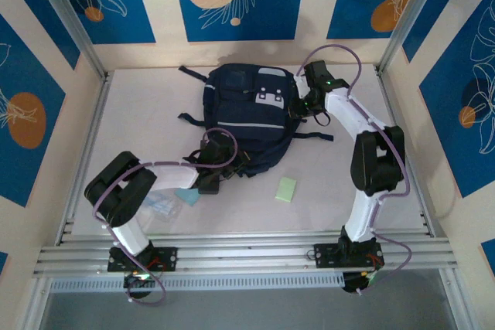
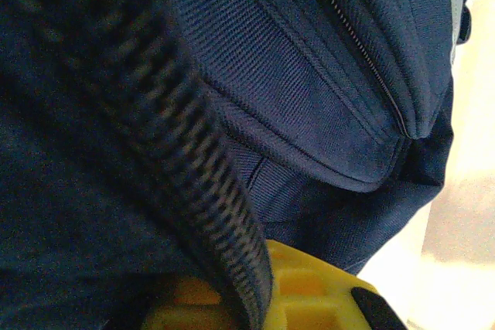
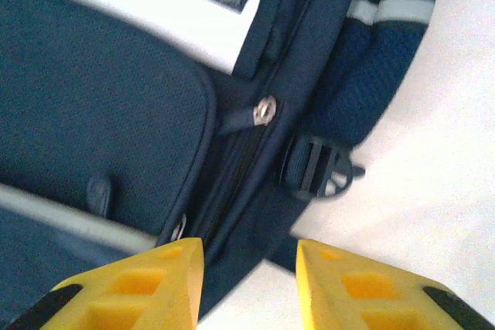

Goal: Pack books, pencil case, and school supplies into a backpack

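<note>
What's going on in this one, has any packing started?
Two arms are working on the navy backpack, which lies flat mid-table. The left gripper is shut at its near edge, apparently pinching a zippered flap. The right gripper is open at the backpack's right side, close to a zip pull and a strap buckle. A pale green pad and a light blue pad lie on the table, not yet packed.

I see open table [image 1: 139, 113] left of the backpack [image 1: 247, 113]; near me, the pale green pad [image 1: 285, 188] and light blue pad [image 1: 186, 196] lie in the way.
</note>
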You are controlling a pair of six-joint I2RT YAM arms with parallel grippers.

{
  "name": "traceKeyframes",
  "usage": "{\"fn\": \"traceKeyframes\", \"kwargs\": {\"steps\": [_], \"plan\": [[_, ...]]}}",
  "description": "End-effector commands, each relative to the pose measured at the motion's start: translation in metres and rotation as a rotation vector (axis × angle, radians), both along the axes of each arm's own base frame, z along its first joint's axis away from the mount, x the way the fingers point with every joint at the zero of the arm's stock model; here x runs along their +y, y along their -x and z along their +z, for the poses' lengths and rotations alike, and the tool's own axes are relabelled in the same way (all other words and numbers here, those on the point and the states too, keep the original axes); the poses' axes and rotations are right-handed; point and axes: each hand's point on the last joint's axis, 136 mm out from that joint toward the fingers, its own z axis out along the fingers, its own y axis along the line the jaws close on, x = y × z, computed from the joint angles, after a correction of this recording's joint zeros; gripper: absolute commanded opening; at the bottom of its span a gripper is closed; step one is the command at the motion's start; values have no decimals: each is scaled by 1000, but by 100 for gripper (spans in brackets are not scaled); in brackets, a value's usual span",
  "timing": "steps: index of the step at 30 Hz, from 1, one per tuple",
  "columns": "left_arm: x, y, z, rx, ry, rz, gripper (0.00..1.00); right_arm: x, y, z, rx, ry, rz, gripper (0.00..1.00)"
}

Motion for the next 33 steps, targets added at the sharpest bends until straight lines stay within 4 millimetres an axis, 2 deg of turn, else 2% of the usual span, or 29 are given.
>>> {"fn": "traceKeyframes", "kwargs": {"steps": [1, 4, 7, 10, 14, 17, 20, 27, 29, 33], "plan": [[8, 24, -20, 55, -77, -76, 0, 7, -21, -13, 25, -28, -9, 33], [11, 25, -16, 45, -93, -89, 0, 5, -32, -29, 56, -5, -30, 33], [14, 27, -14, 34, -135, -121, 0, 3, -47, -32, 61, -54, -90, 35], [15, 26, -11, 20, -178, -154, 0, -9, -61, -41, 80, -32, -167, 37], [16, 19, -5, -7, -197, -167, 0, -8, -57, -68, 167, -2, -174, 37], [22, 7, -3, -24, -208, -156, 0, -8, -34, -87, 243, 50, -164, 35], [26, -12, -2, -43, -218, -145, 0, -15, -5, -95, 282, 88, -178, 35], [25, -65, 14, -119, -247, -130, 0, -27, 72, -88, 335, 80, -240, 35], [22, -80, 16, -136, -240, -124, 0, -23, 88, -83, 339, 49, -246, 35], [28, -118, 16, -166, -287, -105, 1, 1, 107, -73, 351, -52, -197, 35]]}}
